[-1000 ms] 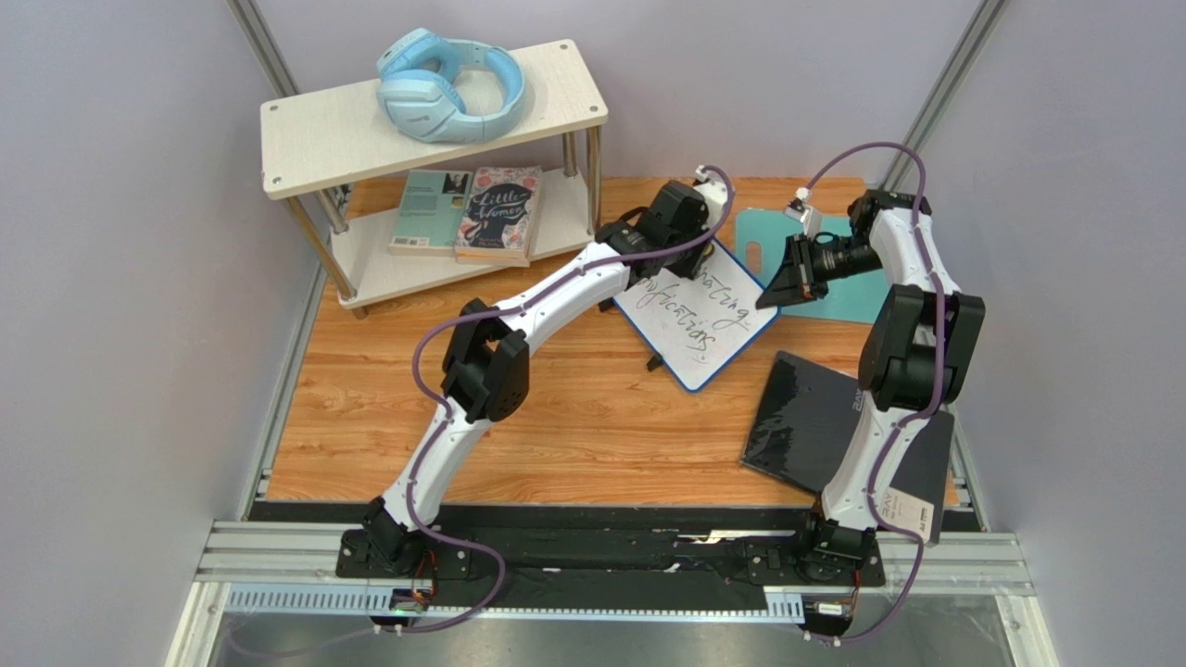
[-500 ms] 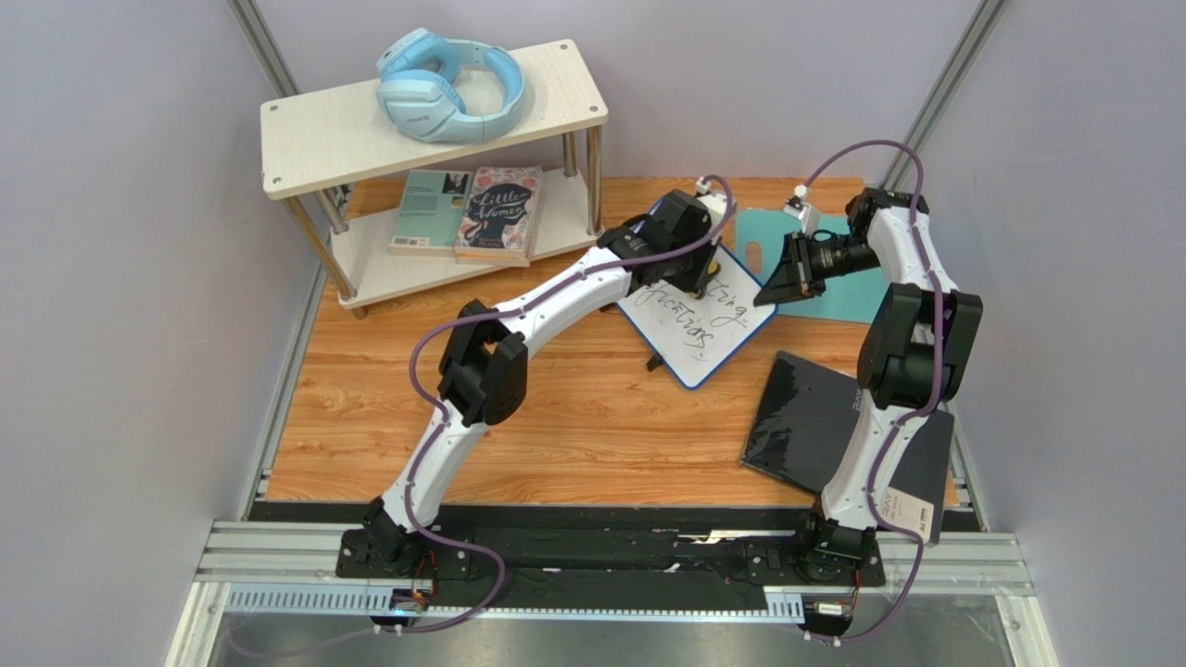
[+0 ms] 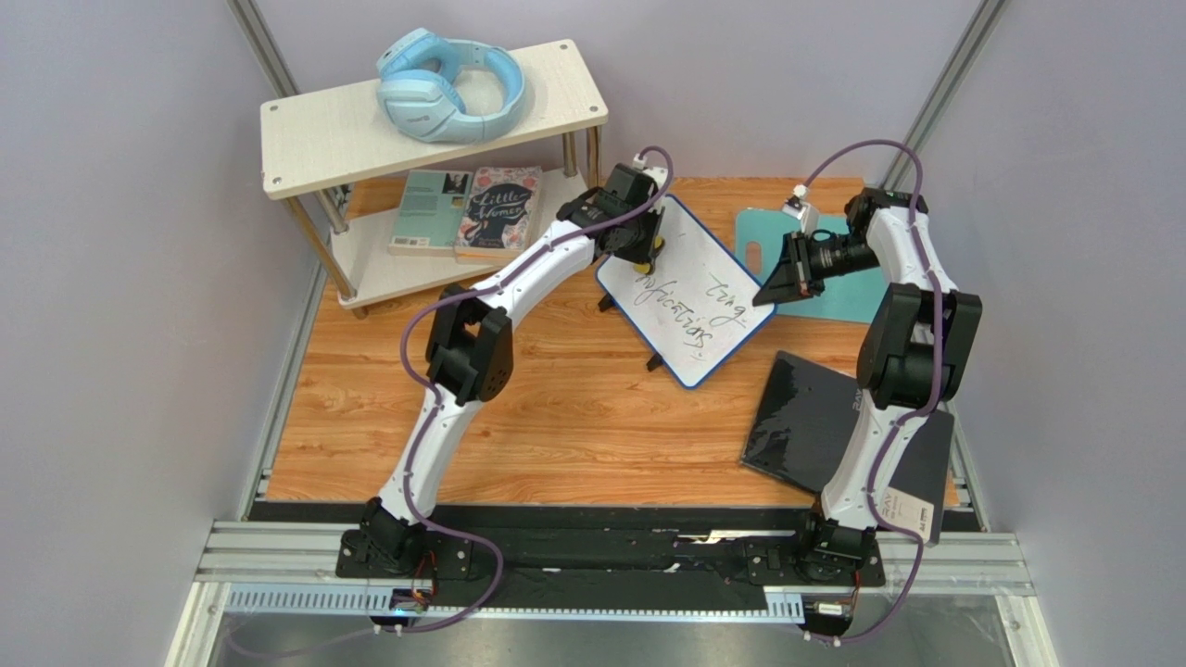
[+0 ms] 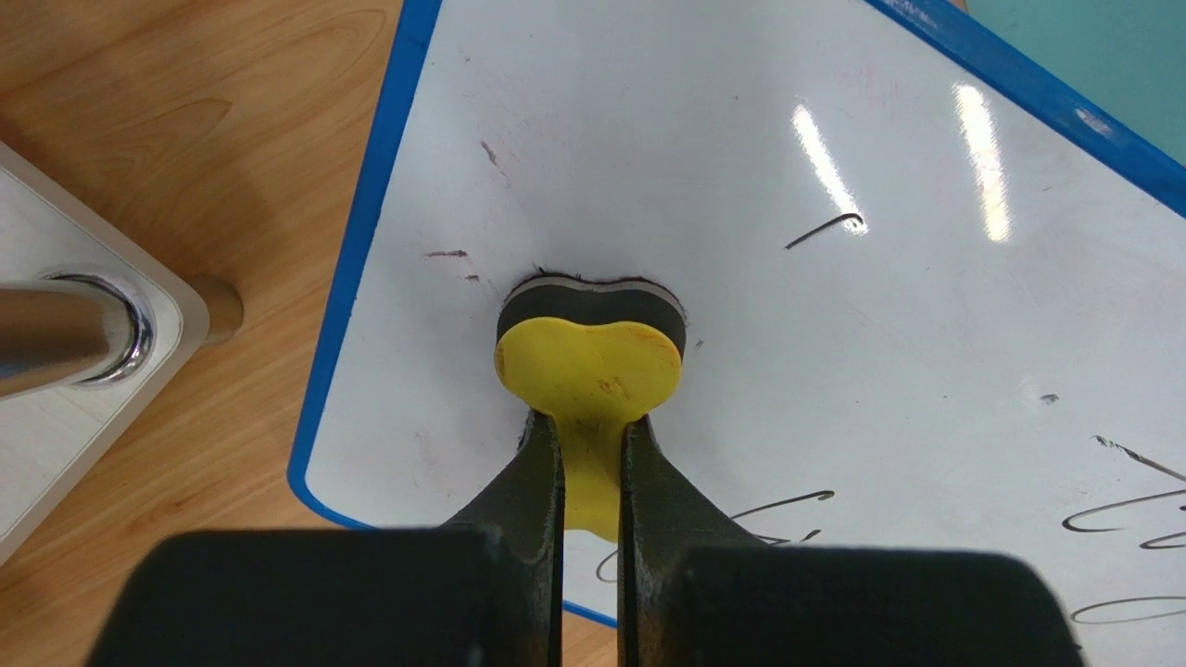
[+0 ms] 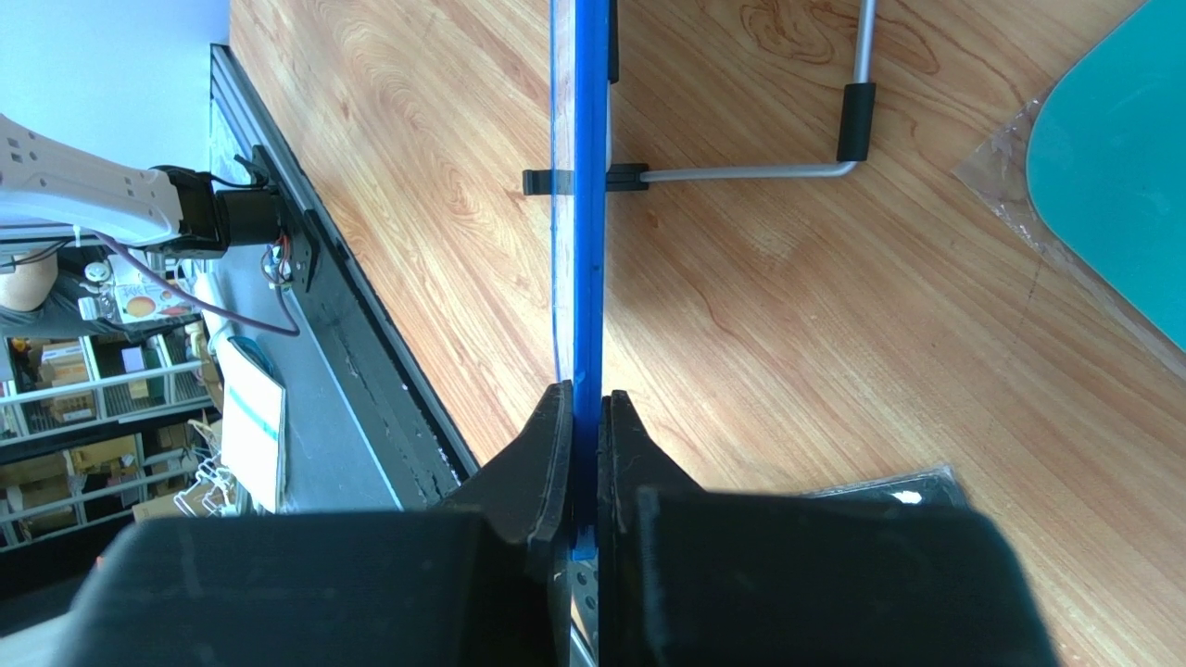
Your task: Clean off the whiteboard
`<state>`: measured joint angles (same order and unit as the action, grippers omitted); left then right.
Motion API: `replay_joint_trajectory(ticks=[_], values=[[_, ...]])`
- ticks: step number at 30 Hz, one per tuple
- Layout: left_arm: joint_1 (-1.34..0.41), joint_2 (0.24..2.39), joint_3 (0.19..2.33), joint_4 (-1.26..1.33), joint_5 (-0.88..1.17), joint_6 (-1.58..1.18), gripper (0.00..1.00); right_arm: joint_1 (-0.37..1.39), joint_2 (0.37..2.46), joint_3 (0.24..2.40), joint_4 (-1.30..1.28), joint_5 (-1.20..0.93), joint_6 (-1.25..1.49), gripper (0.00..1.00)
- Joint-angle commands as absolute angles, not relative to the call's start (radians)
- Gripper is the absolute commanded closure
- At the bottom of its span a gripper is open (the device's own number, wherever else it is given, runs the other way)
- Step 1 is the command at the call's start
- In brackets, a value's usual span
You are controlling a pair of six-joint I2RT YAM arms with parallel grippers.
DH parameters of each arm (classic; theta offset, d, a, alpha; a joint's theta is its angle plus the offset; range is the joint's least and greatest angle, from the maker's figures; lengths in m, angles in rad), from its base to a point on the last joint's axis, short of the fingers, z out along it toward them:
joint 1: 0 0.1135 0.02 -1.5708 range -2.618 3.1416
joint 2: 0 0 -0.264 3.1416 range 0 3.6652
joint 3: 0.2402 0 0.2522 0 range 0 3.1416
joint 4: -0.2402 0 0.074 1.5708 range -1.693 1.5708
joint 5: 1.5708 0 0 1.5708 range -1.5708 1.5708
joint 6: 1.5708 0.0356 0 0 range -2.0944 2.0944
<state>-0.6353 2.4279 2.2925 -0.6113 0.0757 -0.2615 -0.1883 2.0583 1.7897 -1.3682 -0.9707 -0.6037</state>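
Note:
The whiteboard [image 3: 696, 285] has a blue frame and dark handwriting across its lower half. It stands tilted on the wooden table at centre back. My left gripper [image 3: 643, 239] is shut on a yellow eraser [image 4: 590, 368], whose dark pad presses on the board [image 4: 891, 278] near its upper left corner. My right gripper [image 3: 770, 289] is shut on the board's right edge, seen edge-on as a blue strip [image 5: 589, 195] in the right wrist view. The board's wire stand foot [image 5: 780, 170] rests on the table.
A two-tier shelf [image 3: 557, 70] with blue headphones [image 3: 448, 84] and books [image 3: 473, 211] stands at back left; its leg [image 4: 70, 334] is close to the board. A teal mat [image 3: 849, 295] lies behind the right gripper. A black glossy panel [image 3: 821, 417] lies at right front.
My left gripper with the eraser has moved left and back across the board to its upper left corner. Part of the upper writing is gone. The right gripper keeps its hold.

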Motion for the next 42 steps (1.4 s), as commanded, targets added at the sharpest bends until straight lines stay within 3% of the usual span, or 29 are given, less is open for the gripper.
replay_joint_trajectory(ticks=[1,29,42], values=[[-0.696,2.477,2.313,-0.597,0.083,-0.224,1.00,-0.172,2.042,1.830,-1.391,-0.933,-0.684,1.00],[-1.025,2.427,2.226,-0.595,0.084,-0.083,1.00,-0.172,2.040,1.824,-1.359,-0.963,-0.640,1.00],[-1.051,2.428,2.148,-0.520,0.100,-0.014,1.00,-0.172,2.048,1.841,-1.355,-0.988,-0.629,1.00]])
